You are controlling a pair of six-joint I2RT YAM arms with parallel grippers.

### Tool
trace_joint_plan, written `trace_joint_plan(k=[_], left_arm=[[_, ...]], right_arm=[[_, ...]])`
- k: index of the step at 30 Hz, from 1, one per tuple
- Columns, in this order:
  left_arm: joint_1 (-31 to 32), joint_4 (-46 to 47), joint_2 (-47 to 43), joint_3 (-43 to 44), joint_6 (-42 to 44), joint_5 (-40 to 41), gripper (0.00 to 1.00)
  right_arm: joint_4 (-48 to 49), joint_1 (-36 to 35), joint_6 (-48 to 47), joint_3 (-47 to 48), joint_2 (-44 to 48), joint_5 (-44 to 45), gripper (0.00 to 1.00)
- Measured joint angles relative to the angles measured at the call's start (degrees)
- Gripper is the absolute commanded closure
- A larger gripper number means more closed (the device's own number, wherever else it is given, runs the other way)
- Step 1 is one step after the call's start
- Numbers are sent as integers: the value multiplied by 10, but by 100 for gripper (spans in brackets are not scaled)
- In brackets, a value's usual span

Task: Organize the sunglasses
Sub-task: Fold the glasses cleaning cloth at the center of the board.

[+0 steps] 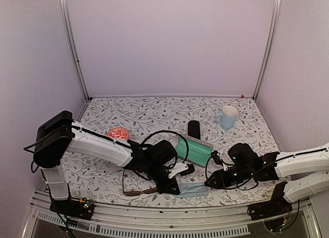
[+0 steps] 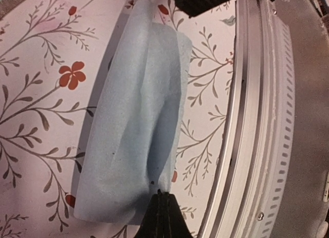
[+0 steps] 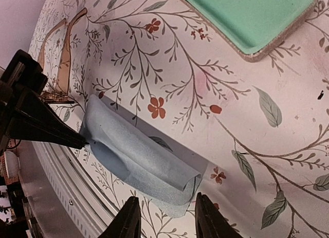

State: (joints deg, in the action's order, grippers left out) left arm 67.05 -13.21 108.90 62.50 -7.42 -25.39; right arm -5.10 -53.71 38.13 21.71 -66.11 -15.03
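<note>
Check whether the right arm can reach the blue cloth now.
Likely yes: the right gripper is open at the free end of the blue cloth, nothing between; the left gripper pinches the other end.

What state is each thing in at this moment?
Cloth: folded over, one end pinched.
Left gripper: jaws shut on cloth.
Right gripper: jaws open, astride cloth's other end.
Green case: open.
Black case: upright.
Mug: upright.
Brown glasses: lying loose, not held.
</note>
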Motion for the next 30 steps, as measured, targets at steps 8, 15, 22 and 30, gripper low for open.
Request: trace_joint_plan(k=[8, 15, 22, 30], left_arm=[[6, -1, 0, -5, 15, -1, 83], [6, -10, 0, -7, 27, -7, 79], [7, -10, 0, -7, 29, -5, 79], [7, -10, -5, -7, 29, 9, 79]], right_arm=[[0, -15, 1, -1, -20, -4, 68], [-1, -23, 6, -2, -31, 0, 71], [3, -31, 11, -2, -52, 6, 77], [16, -36, 16, 1, -64, 10, 87]])
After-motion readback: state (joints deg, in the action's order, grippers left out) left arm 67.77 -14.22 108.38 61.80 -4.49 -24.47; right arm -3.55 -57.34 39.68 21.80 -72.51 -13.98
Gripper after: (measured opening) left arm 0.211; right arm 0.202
